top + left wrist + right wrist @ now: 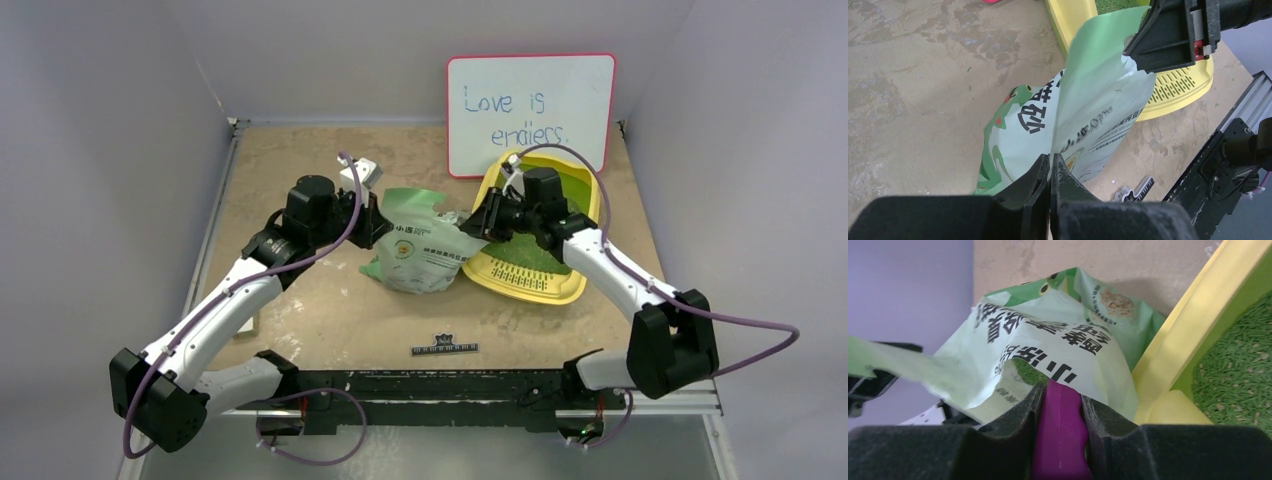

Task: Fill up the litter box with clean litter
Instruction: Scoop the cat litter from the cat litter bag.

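Observation:
The yellow litter box (pixel 572 288) lies right of centre, with clean litter (pixel 531 256) spread over its floor; the right wrist view shows the granules (pixel 1239 375) behind the yellow wall (pixel 1193 325). A pale green printed bag (pixel 420 250) stands just left of the box. My left gripper (pixel 378 226) is shut on the bag's edge (pixel 1088 110), its tips (pixel 1050 159) pinching the film. My right gripper (pixel 482 222) is shut on a magenta scoop handle (pixel 1060 430), whose front end is hidden inside the bag's mouth (pixel 1048 335). Green granules (pixel 1027 373) show inside that mouth.
A white red-framed board (pixel 530 110) with handwriting leans on the back wall behind the box. A small black-and-white tag (pixel 444 348) lies near the table's front edge. Grey walls close in both sides, and the arms' metal base rail (pixel 460 385) runs along the front.

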`<state>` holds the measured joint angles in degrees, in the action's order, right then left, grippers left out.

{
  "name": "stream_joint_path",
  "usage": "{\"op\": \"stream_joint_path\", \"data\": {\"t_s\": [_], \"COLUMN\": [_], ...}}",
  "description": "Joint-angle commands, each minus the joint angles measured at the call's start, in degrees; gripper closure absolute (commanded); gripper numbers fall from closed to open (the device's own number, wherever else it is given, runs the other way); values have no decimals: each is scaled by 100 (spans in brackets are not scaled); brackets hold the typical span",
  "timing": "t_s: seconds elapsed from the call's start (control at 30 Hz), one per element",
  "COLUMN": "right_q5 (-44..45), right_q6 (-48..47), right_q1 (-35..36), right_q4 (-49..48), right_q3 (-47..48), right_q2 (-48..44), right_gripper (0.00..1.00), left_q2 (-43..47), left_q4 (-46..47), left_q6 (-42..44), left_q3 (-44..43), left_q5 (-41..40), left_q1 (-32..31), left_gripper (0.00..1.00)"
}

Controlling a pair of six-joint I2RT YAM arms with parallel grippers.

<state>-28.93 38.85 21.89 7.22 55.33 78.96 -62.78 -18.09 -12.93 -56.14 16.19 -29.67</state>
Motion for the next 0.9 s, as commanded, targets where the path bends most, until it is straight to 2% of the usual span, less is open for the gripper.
{"op": "stream_joint_path", "data": {"t_s": [0.0, 0.17, 0.57, 0.77, 0.87], "right_q5": [-1411, -1955, -2704, -3408, -3661], "right_q6": [744, 1347, 1956, 1446, 1257], "right_q1": [-325, -682, -1838, -2783, -2999], "right_q4": [-1162, -1931, -2351, -1664, -1393], "right_q3": [-357, -757, -1550, -1569, -1483], "right_q2": [-452, -715, -1348, -1524, -1482], "right_gripper": [100, 100, 100, 100, 100], "left_q2": [62, 87, 143, 165, 183], "left_q4": [495, 518, 525, 563, 633], "left_q6": [-43, -86, -61, 11, 22], "left_q3": [-144, -137, -158, -112, -102], "left_q5": [7, 34, 14, 36, 8], "left_q1": [14, 18, 15, 14, 14], "left_gripper": [100, 100, 100, 100, 100]}}
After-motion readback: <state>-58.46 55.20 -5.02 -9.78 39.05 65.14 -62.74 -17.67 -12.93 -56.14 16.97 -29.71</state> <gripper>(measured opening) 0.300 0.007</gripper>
